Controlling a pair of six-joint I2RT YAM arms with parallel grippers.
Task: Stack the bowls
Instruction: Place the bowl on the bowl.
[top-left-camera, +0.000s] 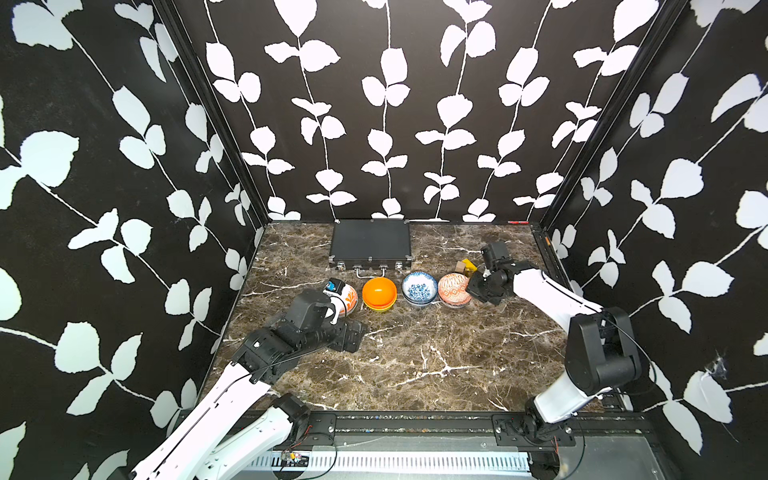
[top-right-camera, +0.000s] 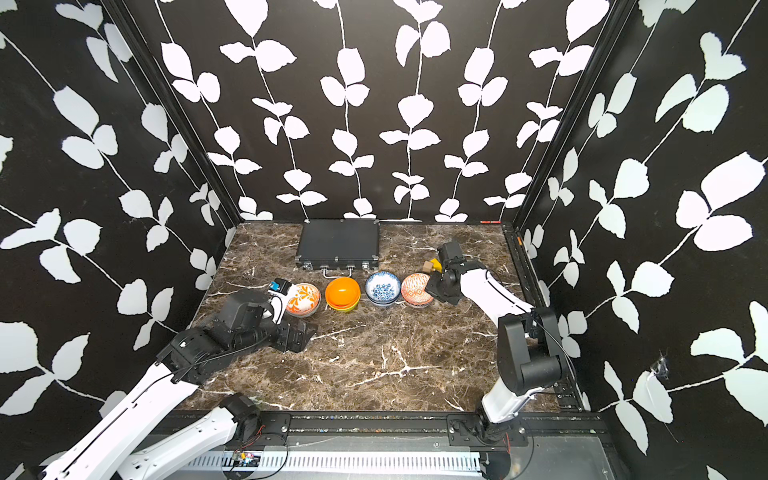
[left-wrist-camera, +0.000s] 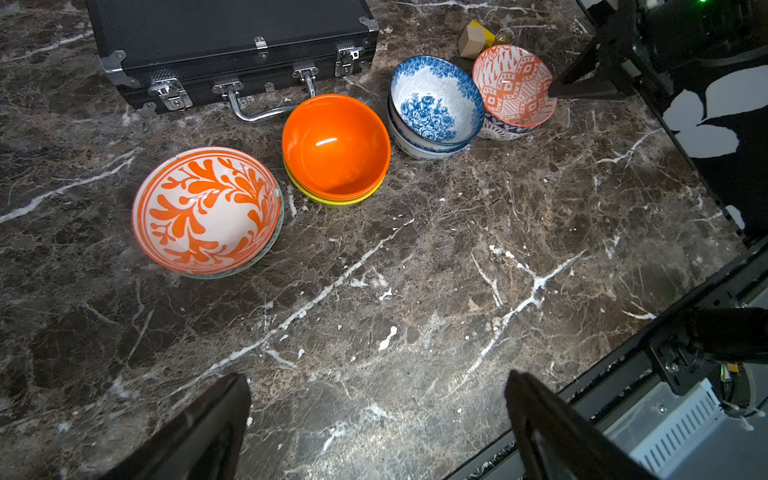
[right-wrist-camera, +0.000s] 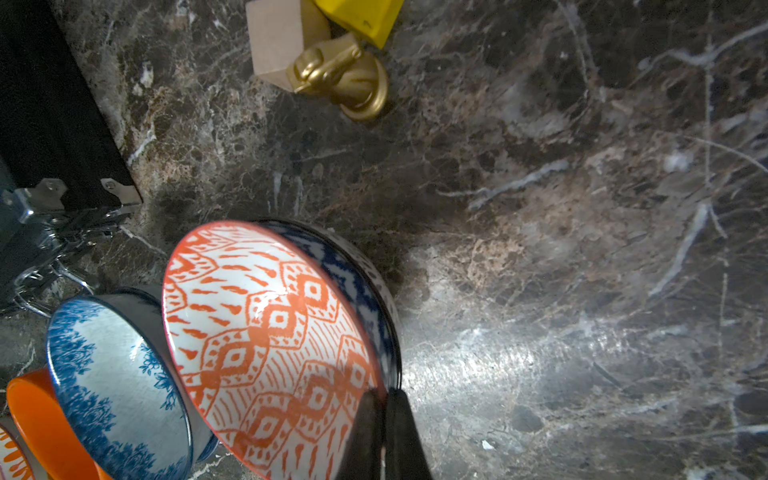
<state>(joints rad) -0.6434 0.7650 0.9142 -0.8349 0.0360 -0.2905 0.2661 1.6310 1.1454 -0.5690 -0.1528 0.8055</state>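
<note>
The bowls (top-left-camera: 419, 286) were seen in both top views as a row of four nested pairs across the middle of the marble tabletop (top-left-camera: 415, 357), below the black case (top-left-camera: 370, 241). At the right end of the row, the orange-geometric bowl (right-wrist-camera: 266, 332) was pinched at its rim by the right gripper (right-wrist-camera: 384, 397). The fingers (right-wrist-camera: 361, 432) were drawn almost together, one inside the rim and one outside it, at the lower centre of the right wrist view. That bowl was tilted inside a white bowl with dark blue markings (right-wrist-camera: 365, 270).

The left gripper (left-wrist-camera: 376, 376) was spread wide at the bottom of the left wrist view over bare marble. Nothing was held by it, and it was well apart from every bowl.

In the left wrist view, the orange-leaf bowl (left-wrist-camera: 208, 208) was seated in a grey-green bowl (left-wrist-camera: 262, 258), of which only the rim could be seen. To its upper right, the glossy plain orange bowl (left-wrist-camera: 336, 145) was nested in the yellow bowl (left-wrist-camera: 332, 202). Further right, one blue-floral bowl (left-wrist-camera: 432, 99) was set, slightly tipped, in a second one (left-wrist-camera: 419, 147). A tan block (left-wrist-camera: 471, 39) and a yellow block (right-wrist-camera: 361, 16) were found just above the right-hand pair.
</note>
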